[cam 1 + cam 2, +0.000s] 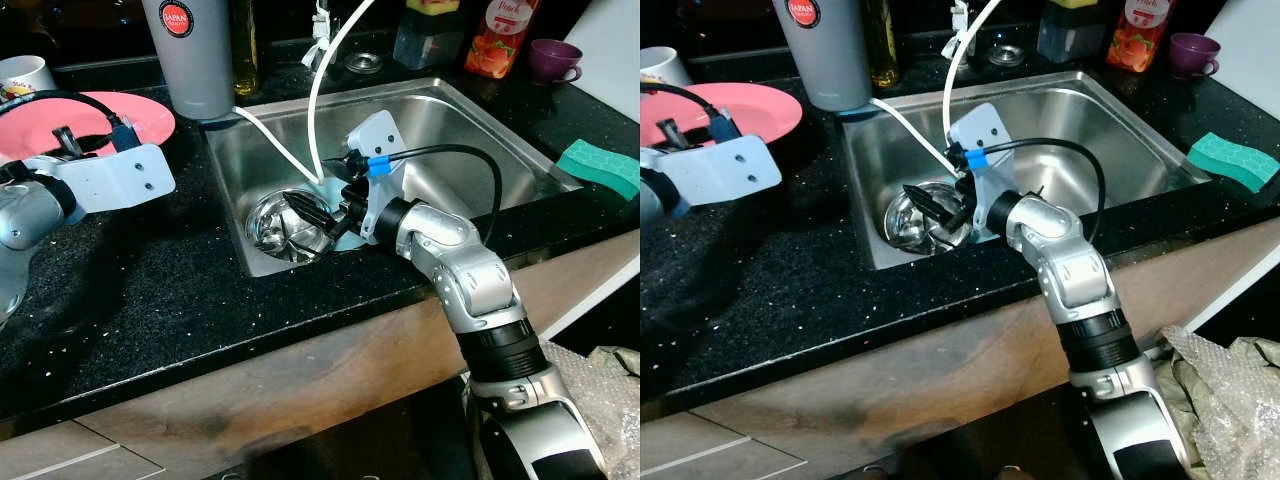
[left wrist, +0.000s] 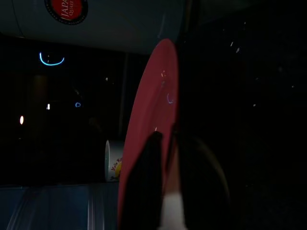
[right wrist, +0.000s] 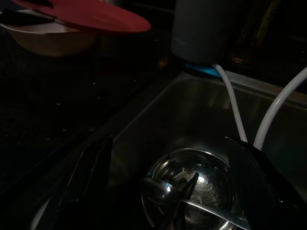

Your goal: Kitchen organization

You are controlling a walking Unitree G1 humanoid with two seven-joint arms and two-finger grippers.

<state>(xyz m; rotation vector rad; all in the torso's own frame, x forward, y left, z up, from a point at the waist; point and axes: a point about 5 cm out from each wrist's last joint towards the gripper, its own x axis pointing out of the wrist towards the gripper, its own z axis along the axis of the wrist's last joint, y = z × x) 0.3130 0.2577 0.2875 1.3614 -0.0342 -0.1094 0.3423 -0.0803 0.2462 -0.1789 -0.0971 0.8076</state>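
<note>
Bowl (image 1: 285,222), steel, lies in the near-left corner of our sink (image 1: 470,130), sunk in a black speckled counter (image 1: 150,280). Our right gripper (image 1: 318,212) hovers over it, jaws spread wide, holding nothing. Our left gripper (image 2: 165,158) pinches the pink plate (image 1: 110,120) above the counter.

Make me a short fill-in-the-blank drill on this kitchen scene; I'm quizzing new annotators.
1. The right tool hovers open over a steel bowl lying in the ____.
2. The left tool is closed on the rim of a ____ plate.
3. A green ____ lies on the counter right of the sink.

Missing words: sink; pink; sponge
</note>
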